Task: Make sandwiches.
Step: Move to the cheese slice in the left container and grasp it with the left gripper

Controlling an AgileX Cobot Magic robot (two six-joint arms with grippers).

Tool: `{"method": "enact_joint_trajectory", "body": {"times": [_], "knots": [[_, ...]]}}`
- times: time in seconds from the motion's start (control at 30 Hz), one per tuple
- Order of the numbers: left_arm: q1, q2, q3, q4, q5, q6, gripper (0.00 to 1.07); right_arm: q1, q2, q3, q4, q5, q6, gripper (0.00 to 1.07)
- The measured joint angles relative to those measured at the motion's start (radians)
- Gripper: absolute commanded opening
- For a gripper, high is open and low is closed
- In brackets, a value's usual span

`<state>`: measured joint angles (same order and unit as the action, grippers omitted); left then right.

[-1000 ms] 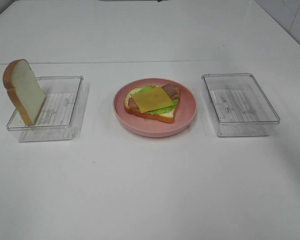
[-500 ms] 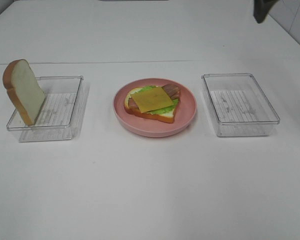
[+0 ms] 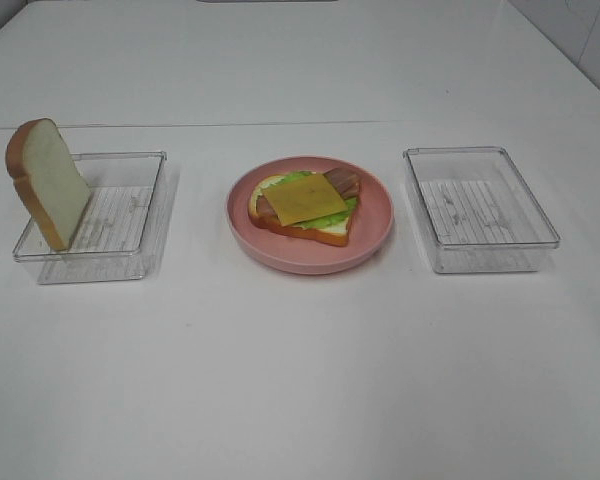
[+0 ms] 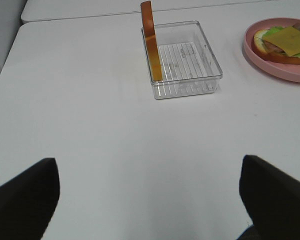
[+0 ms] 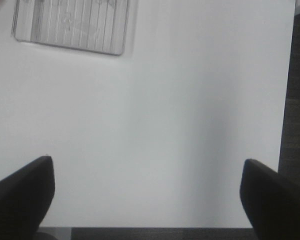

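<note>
Gone from the high view is the dark shape that sat at the upper right edge a half-second back; nothing on the tabletop (image 3: 300, 380) has shifted. From above: one pink plate (image 3: 372, 222) in the middle carries one open sandwich (image 3: 304, 205), a bottom bread slice with lettuce, bacon and a cheese square on top. One spare bread slice (image 3: 48, 182) leans upright against the far-left wall of the left clear tray (image 3: 130, 215). A second clear tray (image 3: 480, 210) sits empty on the right. No arm shows here.

Over to the left wrist camera: the left gripper (image 4: 150, 192) hangs wide apart, holding nothing, well short of the tray and that standing slice (image 4: 151, 42).

Right wrist camera: the right gripper (image 5: 147, 192) is spread wide too, empty, over bare tabletop near the edge, the right tray (image 5: 72, 25) well ahead.

My read: fillings stacked, lid missing. That last slice needs lifting onto the cheese.
</note>
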<state>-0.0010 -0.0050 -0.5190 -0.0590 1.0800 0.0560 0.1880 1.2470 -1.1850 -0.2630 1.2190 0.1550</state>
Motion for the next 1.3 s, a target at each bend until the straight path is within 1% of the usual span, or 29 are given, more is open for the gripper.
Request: {"method": "enact_joint_trajectory", "body": {"times": [0.03,0.07,0.1,0.13,0.17,0.2,0.23,0.27,0.3,0.37,0.4,0.43,0.47,0.5,0.53,0.6,0.63,0.7,0.73,0.8,0.83,0.87,0.9,0.93,0.97,1.0,1.03,1.13,1.3], "knots": [[0.0,0.0,0.0,0.0,0.0,0.0,0.89,0.0,-0.032,0.036,0.004,0.0,0.002,0.99],[0.0,0.0,0.0,0.0,0.0,0.0,0.89,0.0,-0.107,0.099,0.015,0.0,0.003,0.99],[0.0,0.0,0.0,0.0,0.0,0.0,0.89,0.0,-0.107,0.099,0.015,0.0,0.003,0.99],[0.0,0.0,0.0,0.0,0.0,0.0,0.89,0.0,-0.151,0.132,0.019,0.001,0.003,0.99],[0.0,0.0,0.0,0.0,0.0,0.0,0.89,0.0,-0.244,0.19,0.027,0.001,0.003,0.99],[0.0,0.0,0.0,0.0,0.0,0.0,0.89,0.0,-0.244,0.19,0.027,0.001,0.003,0.99],[0.0,0.0,0.0,0.0,0.0,0.0,0.89,0.0,-0.293,0.221,0.03,0.001,0.003,0.99],[0.0,0.0,0.0,0.0,0.0,0.0,0.89,0.0,-0.383,0.274,0.032,0.002,0.003,0.99],[0.0,0.0,0.0,0.0,0.0,0.0,0.89,0.0,-0.383,0.274,0.032,0.002,0.003,0.99],[0.0,0.0,0.0,0.0,0.0,0.0,0.89,0.0,-0.524,0.348,0.032,0.003,0.003,0.99],[0.0,0.0,0.0,0.0,0.0,0.0,0.89,0.0,-0.524,0.348,0.032,0.003,0.003,0.99],[0.0,0.0,0.0,0.0,0.0,0.0,0.89,0.0,-0.614,0.382,0.032,0.005,0.003,0.99],[0.0,0.0,0.0,0.0,0.0,0.0,0.89,0.0,-0.662,0.397,0.032,0.005,0.003,0.99],[0.0,0.0,0.0,0.0,0.0,0.0,0.89,0.0,-0.662,0.397,0.032,0.005,0.003,0.99],[0.0,0.0,0.0,0.0,0.0,0.0,0.89,0.0,-0.751,0.418,0.032,0.005,0.003,0.99],[0.0,0.0,0.0,0.0,0.0,0.0,0.89,0.0,-0.784,0.427,0.032,0.005,0.003,0.99],[0.0,0.0,0.0,0.0,0.0,0.0,0.89,0.0,-0.858,0.444,0.034,0.004,0.003,0.99],[0.0,0.0,0.0,0.0,0.0,0.0,0.89,0.0,-0.886,0.453,0.035,0.001,0.002,0.99],[0.0,0.0,0.0,0.0,0.0,0.0,0.89,0.0,-0.948,0.479,0.039,-0.02,-0.006,0.99],[0.0,0.0,0.0,0.0,0.0,0.0,0.89,0.0,-0.975,0.499,0.042,-0.032,-0.016,0.99],[0.0,0.0,0.0,0.0,0.0,0.0,0.89,0.0,-1.015,0.55,0.056,-0.057,-0.033,0.99],[0.0,0.0,0.0,0.0,0.0,0.0,0.89,0.0,-1.032,0.579,0.068,-0.07,-0.039,0.99],[0.0,0.0,0.0,0.0,0.0,0.0,0.89,0.0,-1.032,0.579,0.068,-0.07,-0.039,0.99],[0.0,0.0,0.0,0.0,0.0,0.0,0.89,0.0,-1.054,0.636,0.097,-0.088,-0.057,0.99],[0.0,0.0,0.0,0.0,0.0,0.0,0.89,0.0,-1.061,0.662,0.107,-0.094,-0.063,0.99],[0.0,0.0,0.0,0.0,0.0,0.0,0.89,0.0,-1.061,0.662,0.107,-0.094,-0.063,0.99],[0.0,0.0,0.0,0.0,0.0,0.0,0.89,0.0,-1.063,0.712,0.136,-0.098,-0.087,0.99],[0.0,0.0,0.0,0.0,0.0,0.0,0.89,0.0,-1.063,0.725,0.165,-0.099,-0.116,0.99],[0.0,0.0,0.0,0.0,0.0,0.0,0.89,0.0,-1.063,0.727,0.17,-0.111,-0.135,0.99]]}}
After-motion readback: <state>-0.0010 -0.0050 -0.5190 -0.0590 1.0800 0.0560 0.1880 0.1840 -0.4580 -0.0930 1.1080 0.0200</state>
